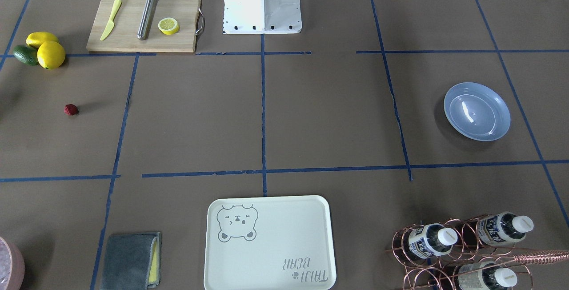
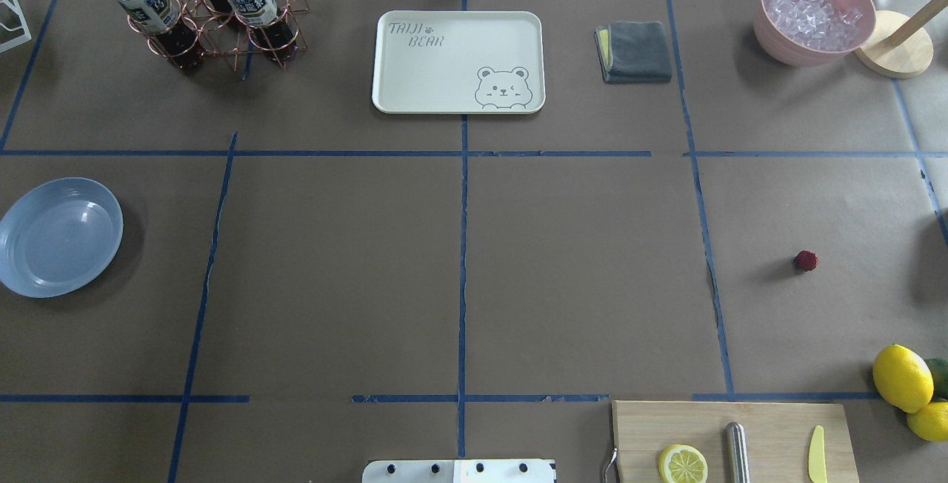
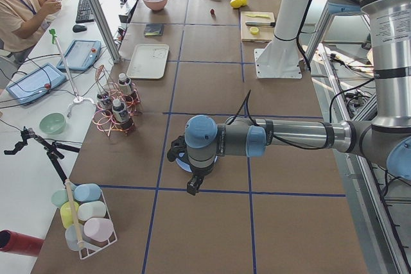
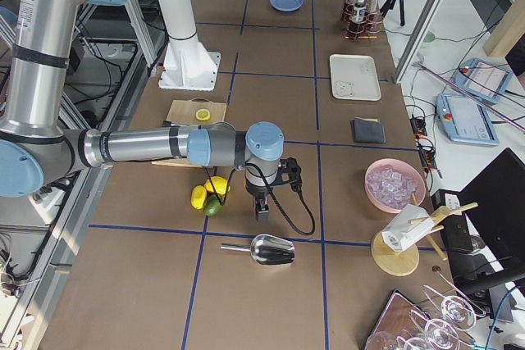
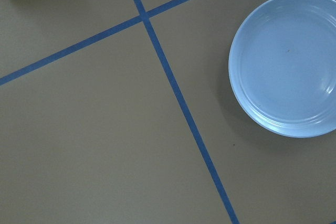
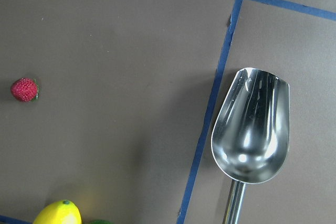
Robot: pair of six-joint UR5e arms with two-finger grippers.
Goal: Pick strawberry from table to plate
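1. We take this for a robotics lab: two grey industrial arms with blue joint caps, the left arm (image 3: 289, 136) and the right arm (image 4: 148, 147), reach over one wide tabletop (image 2: 578, 261) beside a white pedestal (image 1: 262, 5).
2. We see the tabletop covered in brown paper and marked into squares by blue tape lines (image 2: 463, 246).
3. Kitchen things sit well apart in those squares: a cutting board (image 1: 144, 22), a bear tray (image 2: 459, 61) and a rack of bottles (image 2: 215, 16).
4. Along the tabletop's far side stands a metal frame post (image 3: 96, 11). Beyond it, a white desk holds a tablet (image 3: 78, 54) and a keyboard (image 3: 84, 8), with a person (image 3: 22, 11) at it.
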